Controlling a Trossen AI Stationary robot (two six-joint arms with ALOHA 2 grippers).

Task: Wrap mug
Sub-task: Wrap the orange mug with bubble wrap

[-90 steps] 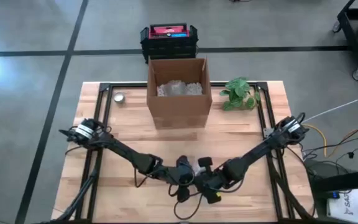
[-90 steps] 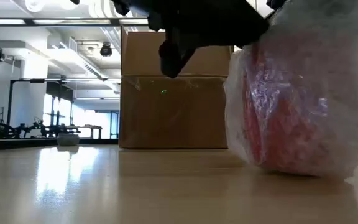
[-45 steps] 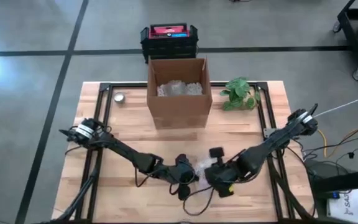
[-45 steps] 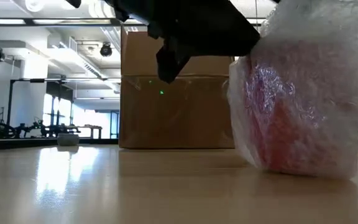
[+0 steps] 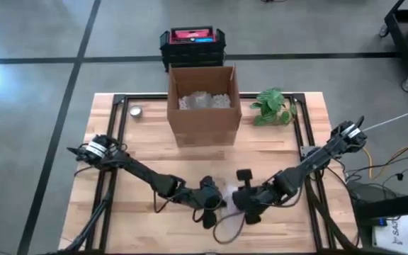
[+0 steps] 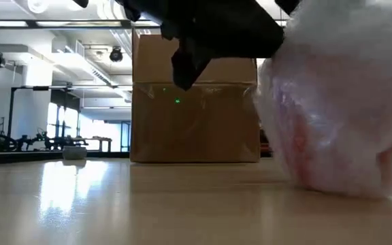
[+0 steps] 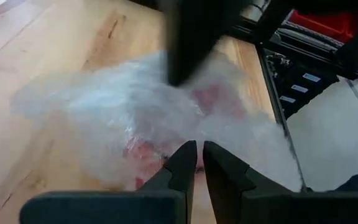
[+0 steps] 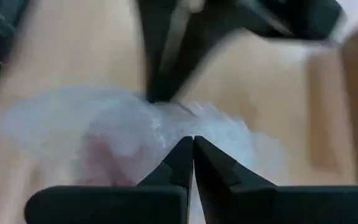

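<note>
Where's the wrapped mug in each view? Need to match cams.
High: mug in bubble wrap, near front edge, between left tool and right tool.
Low: big pale bundle with red inside, at right.
Left wrist: centre, just ahead of the shut fingers.
Right wrist: centre, beyond the shut fingers.
Shared landmark: box, high, low.

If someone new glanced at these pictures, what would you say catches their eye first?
Probably the red mug swaddled in bubble wrap, sitting at the table's near edge and filling the right of the low view. Both arms meet over it: the left hand and right hand each have their fingers shut, holding nothing. Behind stands an open cardboard box, a small plant to its right.
</note>
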